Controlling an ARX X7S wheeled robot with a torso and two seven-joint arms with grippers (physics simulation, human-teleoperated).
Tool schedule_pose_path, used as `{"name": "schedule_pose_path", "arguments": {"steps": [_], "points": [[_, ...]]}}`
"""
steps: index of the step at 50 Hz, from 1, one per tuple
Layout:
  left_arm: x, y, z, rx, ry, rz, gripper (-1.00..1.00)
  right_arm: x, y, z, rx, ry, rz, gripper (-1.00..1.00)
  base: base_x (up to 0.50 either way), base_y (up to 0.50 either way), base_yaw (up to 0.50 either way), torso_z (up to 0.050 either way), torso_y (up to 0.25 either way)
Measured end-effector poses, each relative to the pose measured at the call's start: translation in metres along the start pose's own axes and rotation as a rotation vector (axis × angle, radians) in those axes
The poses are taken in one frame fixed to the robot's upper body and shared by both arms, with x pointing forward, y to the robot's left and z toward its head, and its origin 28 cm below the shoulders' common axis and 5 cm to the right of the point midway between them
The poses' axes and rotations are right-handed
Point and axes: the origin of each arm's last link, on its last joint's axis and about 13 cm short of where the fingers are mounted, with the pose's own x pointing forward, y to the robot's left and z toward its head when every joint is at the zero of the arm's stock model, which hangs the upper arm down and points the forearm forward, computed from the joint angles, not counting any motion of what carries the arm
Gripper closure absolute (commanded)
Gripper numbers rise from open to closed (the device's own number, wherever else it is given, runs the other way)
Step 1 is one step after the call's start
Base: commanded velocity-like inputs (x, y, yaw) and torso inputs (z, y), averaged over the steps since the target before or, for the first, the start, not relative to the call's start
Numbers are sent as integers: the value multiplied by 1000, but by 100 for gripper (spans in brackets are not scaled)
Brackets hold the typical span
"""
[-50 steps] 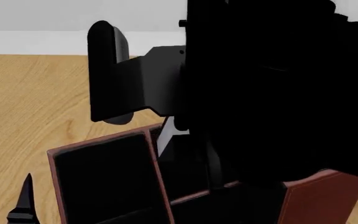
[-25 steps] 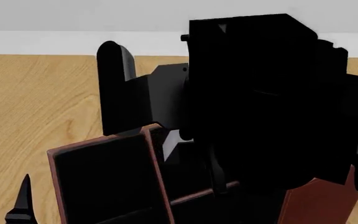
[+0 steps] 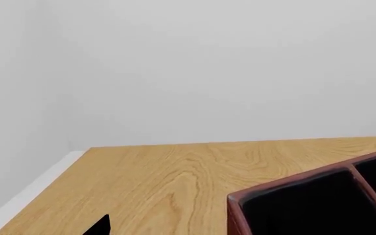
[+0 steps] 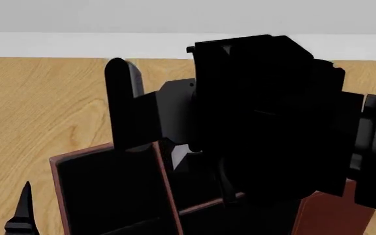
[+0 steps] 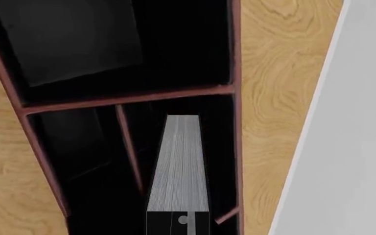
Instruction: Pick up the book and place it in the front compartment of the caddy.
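Apparently upright, the book [image 5: 178, 166] is held by the right gripper above the caddy [image 5: 235, 73].

Book [image 5: 178, 166] held on edge, pale page edge showing, in the right gripper above a narrow cell of dark-red caddy [image 5: 235, 73] with black interior.

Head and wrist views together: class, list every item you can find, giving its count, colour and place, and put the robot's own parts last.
Caddy: one, dark red with black inside and thin red dividers, on the table near the robot.
Book: one, pale grey page edge showing, held on edge by the right gripper above a narrow caddy cell below the right wrist camera.
Table: one, light wood, under the caddy.
Wall: pale grey, behind the table.
Right gripper: one, black, above the caddy; holding the book.
Left gripper: one, black, beside the caddy's near corner.
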Motion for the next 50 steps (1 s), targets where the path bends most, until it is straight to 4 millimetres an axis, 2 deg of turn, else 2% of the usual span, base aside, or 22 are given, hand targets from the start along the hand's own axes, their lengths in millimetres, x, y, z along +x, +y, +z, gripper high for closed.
{"name": "schedule_pose_path", "arguments": {"steps": [50], "points": [[-2, 3, -5, -3, 6, 12, -100, 40, 13, -4, -15, 10, 43, 100, 0, 0, 0, 0, 1]]}}
